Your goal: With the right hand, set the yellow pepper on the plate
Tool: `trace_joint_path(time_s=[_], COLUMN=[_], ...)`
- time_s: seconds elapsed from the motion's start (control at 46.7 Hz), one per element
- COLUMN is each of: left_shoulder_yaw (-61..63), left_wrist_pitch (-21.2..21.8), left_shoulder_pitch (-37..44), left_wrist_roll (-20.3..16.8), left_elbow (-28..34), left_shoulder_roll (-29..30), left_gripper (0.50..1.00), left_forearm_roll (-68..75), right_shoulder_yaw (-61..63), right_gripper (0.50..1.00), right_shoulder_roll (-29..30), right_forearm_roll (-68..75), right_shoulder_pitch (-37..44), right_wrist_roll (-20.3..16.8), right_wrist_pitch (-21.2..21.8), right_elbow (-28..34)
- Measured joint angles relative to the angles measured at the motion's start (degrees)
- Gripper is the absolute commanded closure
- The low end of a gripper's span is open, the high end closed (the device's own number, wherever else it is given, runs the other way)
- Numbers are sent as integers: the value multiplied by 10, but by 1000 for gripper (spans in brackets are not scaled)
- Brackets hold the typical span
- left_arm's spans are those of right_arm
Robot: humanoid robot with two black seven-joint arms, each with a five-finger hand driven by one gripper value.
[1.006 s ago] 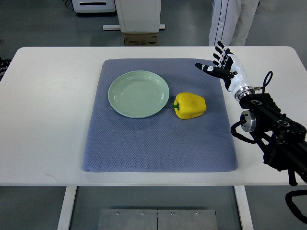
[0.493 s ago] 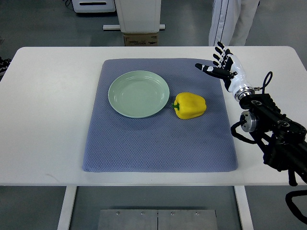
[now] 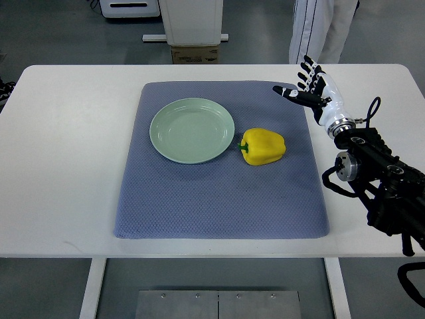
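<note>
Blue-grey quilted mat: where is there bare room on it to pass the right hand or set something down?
The blue-grey quilted mat is bare across its whole near half, below the pale green round plate and the yellow bell pepper. Also free: the strip right of the pepper, under the open right hand. Tightest spot: plate and pepper nearly touch.

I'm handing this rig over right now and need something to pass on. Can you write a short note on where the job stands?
Right robot hand: open, fingers spread, holding nothing, above the far right corner of the blue mat.
Left robot hand: not in view.
Yellow pepper: on the mat, just right of the green plate, stem toward it, not touched.
Plate: empty, on the mat's far left part.
Done: nothing yet.
Left: bring the right hand to the pepper, grasp it, set it on the plate.
A person stands beyond the table's far edge.
</note>
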Motion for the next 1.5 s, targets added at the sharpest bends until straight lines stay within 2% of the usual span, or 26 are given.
trace_joint_path(time_s=[0.857, 1.221, 1.37, 1.499], left_shoulder_yaw=[0, 0, 0, 0], left_wrist_pitch=[0, 0, 0, 0], left_shoulder_pitch=[0, 0, 0, 0], left_wrist_roll=[0, 0, 0, 0], left_elbow=[0, 0, 1, 0], left_shoulder_roll=[0, 0, 0, 0], left_gripper=[500, 500, 500, 500], left_forearm_roll=[0, 0, 0, 0], right_shoulder_yaw=[-13, -132, -198, -256], right_gripper=[500, 502, 505, 505], right_shoulder_roll=[-20, -83, -112, -141], right_forearm_roll=[0, -1, -3, -8], right_shoulder_pitch=[4, 51, 90, 121], right_wrist_roll=[0, 0, 1, 1], right_wrist_pitch=[2, 27, 56, 75], right_elbow=[5, 58, 66, 102])
